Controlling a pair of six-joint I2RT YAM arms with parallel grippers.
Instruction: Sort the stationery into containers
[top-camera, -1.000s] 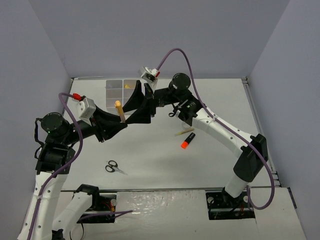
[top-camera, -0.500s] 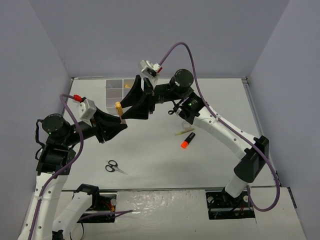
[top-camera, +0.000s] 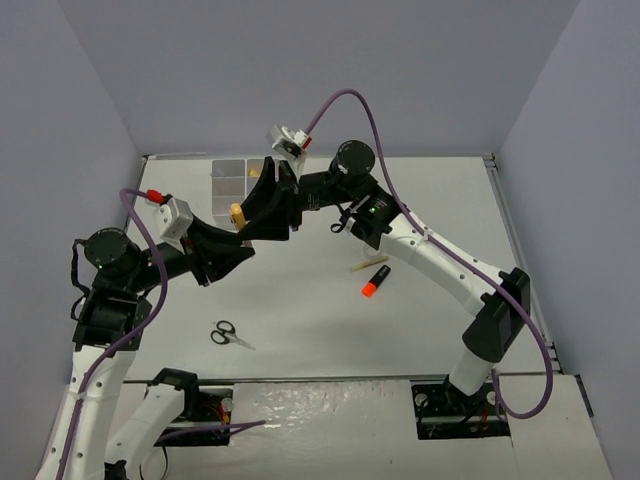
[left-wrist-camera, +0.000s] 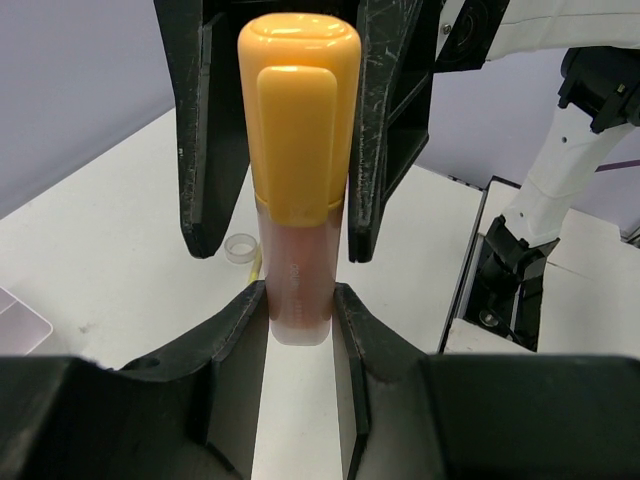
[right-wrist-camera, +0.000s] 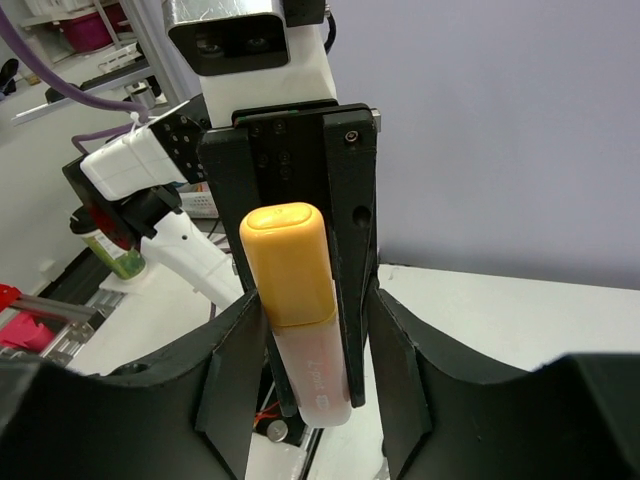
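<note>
A marker (top-camera: 236, 212) with a yellow-orange cap (left-wrist-camera: 298, 120) and pale body hangs in the air between both arms. My left gripper (top-camera: 243, 235) (left-wrist-camera: 300, 310) is shut on its body. My right gripper (top-camera: 242, 218) (right-wrist-camera: 318, 300) reaches in from the other side. Its fingers (left-wrist-camera: 210, 130) flank the cap closely, and I cannot tell whether they press on it. In the right wrist view the marker (right-wrist-camera: 290, 270) stands between the left gripper's fingers (right-wrist-camera: 350, 200). The white containers (top-camera: 228, 175) sit at the back left, partly hidden by the right gripper.
Black-handled scissors (top-camera: 228, 335) lie at the front left. An orange marker (top-camera: 375, 280) and a thin pale stick (top-camera: 365, 264) lie right of centre under the right arm. A small clear tape roll (left-wrist-camera: 240, 247) lies on the table beyond the held marker.
My right gripper has moved left and up over the marker's cap, and its jaws have narrowed around it. The left gripper has kept its hold and barely moved.
</note>
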